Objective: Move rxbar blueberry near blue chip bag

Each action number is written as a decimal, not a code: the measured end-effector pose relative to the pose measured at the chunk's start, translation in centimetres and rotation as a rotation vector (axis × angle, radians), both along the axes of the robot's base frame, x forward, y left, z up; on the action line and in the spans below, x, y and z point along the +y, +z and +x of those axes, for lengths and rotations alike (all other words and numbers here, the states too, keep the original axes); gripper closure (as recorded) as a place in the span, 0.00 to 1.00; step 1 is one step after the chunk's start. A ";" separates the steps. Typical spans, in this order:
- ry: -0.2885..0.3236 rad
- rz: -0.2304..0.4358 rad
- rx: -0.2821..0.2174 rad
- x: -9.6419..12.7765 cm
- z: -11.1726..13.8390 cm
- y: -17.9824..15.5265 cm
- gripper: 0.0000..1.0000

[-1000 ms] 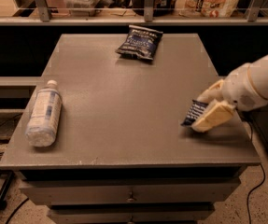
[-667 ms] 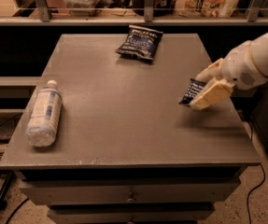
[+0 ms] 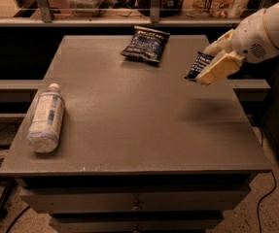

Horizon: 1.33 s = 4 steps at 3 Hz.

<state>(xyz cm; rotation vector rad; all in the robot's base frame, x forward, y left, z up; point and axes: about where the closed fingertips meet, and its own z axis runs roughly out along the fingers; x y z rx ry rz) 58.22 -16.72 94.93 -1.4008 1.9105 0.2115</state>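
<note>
The rxbar blueberry (image 3: 197,64), a small flat dark navy wrapper, is held in the air above the table's right side. My gripper (image 3: 210,64) is shut on it, with a cream finger (image 3: 218,68) in front of the bar and the white arm reaching in from the upper right. The bar's right part is hidden behind the finger. The blue chip bag (image 3: 146,44), puffy and crinkled with light lettering, lies flat at the table's far middle, to the left of and beyond the bar.
A clear plastic water bottle (image 3: 45,118) lies on its side at the table's left. The grey table (image 3: 129,130) has drawers below. A shelf with a rail and packaged goods runs behind the table. Cables lie on the floor at the left.
My gripper has lifted the rxbar off the table's right side and carried it up and toward the far edge, closer to the chip bag. The bag and bottle have not moved.
</note>
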 end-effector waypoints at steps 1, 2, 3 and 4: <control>-0.009 0.010 0.010 0.3 0.3 -0.6 1.00; -0.009 0.082 -0.039 3.1 3.4 -0.7 1.00; -0.027 0.206 -0.131 6.1 10.7 -0.8 1.00; -0.046 0.257 -0.178 7.0 15.1 -1.2 1.00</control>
